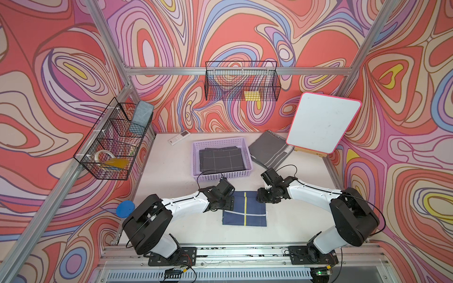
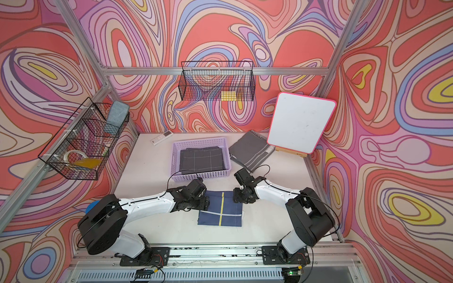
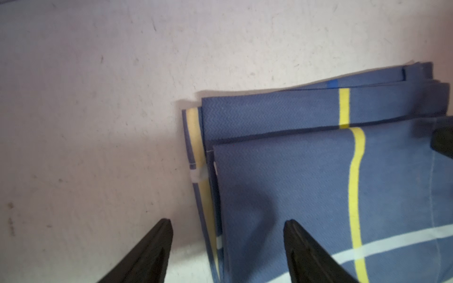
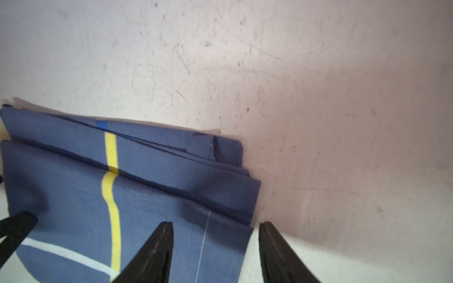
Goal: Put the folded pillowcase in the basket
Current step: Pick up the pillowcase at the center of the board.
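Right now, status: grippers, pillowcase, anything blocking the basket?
Left gripper, right gripper open, straddling pillowcase edges. Pillowcase flat on table. Basket holds dark cloth.

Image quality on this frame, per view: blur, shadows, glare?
Both top views: sharp, evenly lit, no glare. Left wrist view: slightly soft, fingers blurred up close, a dark shadow patch on the pillowcase. Right wrist view: same softness, broad shadow across the table, pinkish cast.

White table [image 1: 171, 196] with folded pillowcase [image 1: 245, 210] near front edge, basket [image 1: 221, 177] at centre, remote [image 1: 177, 138], grey cloth [image 1: 268, 149], whiteboard [image 1: 323, 122] along back edge.
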Tool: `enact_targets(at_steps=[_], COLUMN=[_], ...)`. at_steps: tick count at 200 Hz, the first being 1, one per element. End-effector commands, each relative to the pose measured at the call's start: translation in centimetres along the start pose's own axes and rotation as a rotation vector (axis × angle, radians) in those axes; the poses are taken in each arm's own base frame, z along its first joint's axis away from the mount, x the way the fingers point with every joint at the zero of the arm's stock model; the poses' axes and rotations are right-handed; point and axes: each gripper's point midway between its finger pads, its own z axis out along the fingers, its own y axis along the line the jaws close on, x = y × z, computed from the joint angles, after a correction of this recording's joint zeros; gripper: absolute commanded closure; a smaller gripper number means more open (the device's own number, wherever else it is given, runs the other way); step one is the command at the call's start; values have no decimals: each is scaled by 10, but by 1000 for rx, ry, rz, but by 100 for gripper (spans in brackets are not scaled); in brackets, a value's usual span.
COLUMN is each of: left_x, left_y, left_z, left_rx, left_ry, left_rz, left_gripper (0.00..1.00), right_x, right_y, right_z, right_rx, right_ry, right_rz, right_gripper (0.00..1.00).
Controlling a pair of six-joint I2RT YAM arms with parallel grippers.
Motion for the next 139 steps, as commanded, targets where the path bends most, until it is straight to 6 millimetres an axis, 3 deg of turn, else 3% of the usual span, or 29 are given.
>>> enact_targets(at_steps=[1, 44, 109, 139], left_x=[-11, -9, -1, 3], left_y=[-9, -11, -14, -16], left_z=[3, 12, 23, 27], left_rx=[34, 37, 66, 90], left_ry=[-16, 12, 39, 45], left_rz=[10, -4, -37, -55], left_gripper=[27, 34, 63, 85], right_x=[-11, -10, -7, -5], right_y=[6, 8, 12, 13], right_z=[1, 7, 17, 20], right_rx=[-11, -23, -56, -70], right_ry=[-25, -15, 4, 9], right_rz=[-9, 1, 17, 26], right_gripper=[45, 50, 68, 83])
